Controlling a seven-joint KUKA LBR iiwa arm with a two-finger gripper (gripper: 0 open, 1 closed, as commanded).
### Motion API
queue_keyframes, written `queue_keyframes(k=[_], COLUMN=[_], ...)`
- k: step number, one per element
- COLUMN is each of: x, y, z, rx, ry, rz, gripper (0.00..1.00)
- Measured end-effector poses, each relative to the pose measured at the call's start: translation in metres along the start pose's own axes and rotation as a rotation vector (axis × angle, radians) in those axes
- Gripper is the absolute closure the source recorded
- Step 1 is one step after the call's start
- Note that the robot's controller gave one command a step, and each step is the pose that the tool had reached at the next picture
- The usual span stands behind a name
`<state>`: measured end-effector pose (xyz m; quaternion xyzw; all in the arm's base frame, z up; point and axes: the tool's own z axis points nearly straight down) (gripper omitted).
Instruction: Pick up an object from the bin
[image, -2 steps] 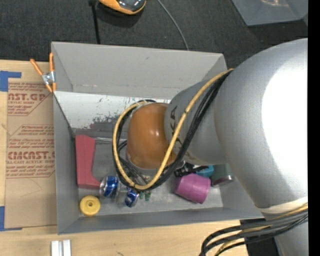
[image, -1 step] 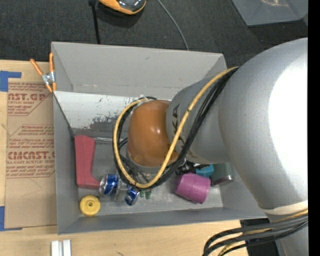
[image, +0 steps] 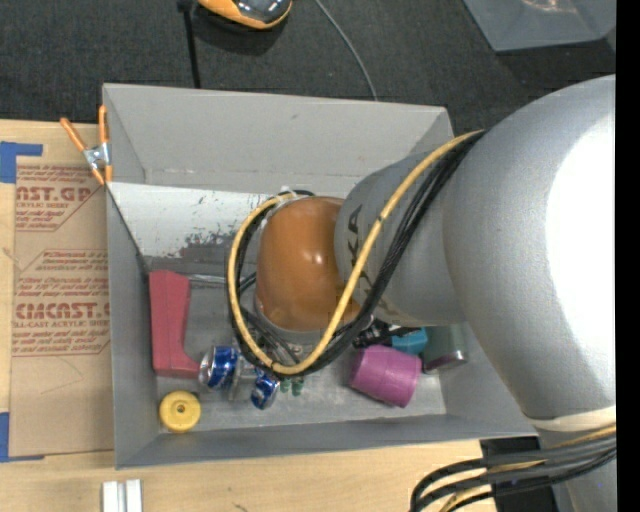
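Blue-and-silver shiny small pieces (image: 222, 367) lie on the floor of the grey metal bin (image: 280, 130) just beside the gripper (image: 275, 348), whose spread I cannot tell under its orange cover (image: 298, 262), so the pick seems not yet done.

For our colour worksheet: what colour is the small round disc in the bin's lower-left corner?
Yellow; the disc shows best in camera view.

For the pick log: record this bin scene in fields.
bin: grey metal
arm: reaches in from the right
wrist: orange cover over the bin's middle
left side: pink block, yellow disc in front of it
by the cover's front edge: blue shiny pieces
right side: magenta cylinder, teal thing behind it
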<state>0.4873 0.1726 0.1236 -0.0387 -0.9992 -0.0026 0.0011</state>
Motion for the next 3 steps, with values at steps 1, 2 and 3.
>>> queue_keyframes(k=[1, 2, 3], x=[0.001, 0.002, 0.001], y=[0.000, 0.000, 0.000], z=[-0.007, -0.024, -0.036], rx=[0.002, 0.002, 0.000], ry=[0.006, 0.006, 0.002], rz=[0.000, 0.000, 0.000], gripper=[1.00, 1.00, 1.00])
